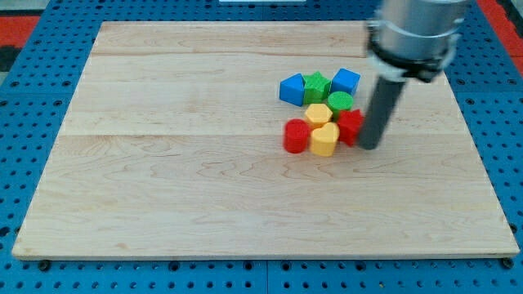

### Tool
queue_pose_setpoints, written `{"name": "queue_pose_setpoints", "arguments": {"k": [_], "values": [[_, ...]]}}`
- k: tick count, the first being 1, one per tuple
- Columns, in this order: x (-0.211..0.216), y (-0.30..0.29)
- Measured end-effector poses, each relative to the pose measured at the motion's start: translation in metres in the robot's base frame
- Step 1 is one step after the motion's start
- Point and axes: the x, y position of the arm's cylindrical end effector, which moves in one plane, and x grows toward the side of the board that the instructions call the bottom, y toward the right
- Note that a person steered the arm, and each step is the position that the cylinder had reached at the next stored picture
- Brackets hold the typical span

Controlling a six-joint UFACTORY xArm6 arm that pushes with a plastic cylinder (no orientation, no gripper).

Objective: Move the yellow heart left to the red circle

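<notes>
You are risking scattering the cluster, since my tip (370, 146), having no fingers, is pressing beside another red block (350, 126), not the yellow heart (324, 140) touching the red circle (296, 135).

Yellow heart (324, 140): small block, flat on the wooden board, right of frame centre, at the lower edge of the block cluster. Lobes appear to face the view's top, point toward the view's bottom; top face pale yellow, sides darker. Red circle (296, 135): short red cylinder, upright on its flat base, immediately at the view's left of the heart. The two look to be touching or nearly so; no clear gap visible between them. Both sit at about the same height in the frame, forming the cluster's bottom row.
</notes>
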Motion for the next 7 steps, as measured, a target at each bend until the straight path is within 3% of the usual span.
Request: {"name": "queue_pose_setpoints", "arguments": {"k": [1, 2, 4, 7], "values": [[0.01, -0.034], [0.027, -0.007], [0.053, -0.071], [0.009, -0.063]]}}
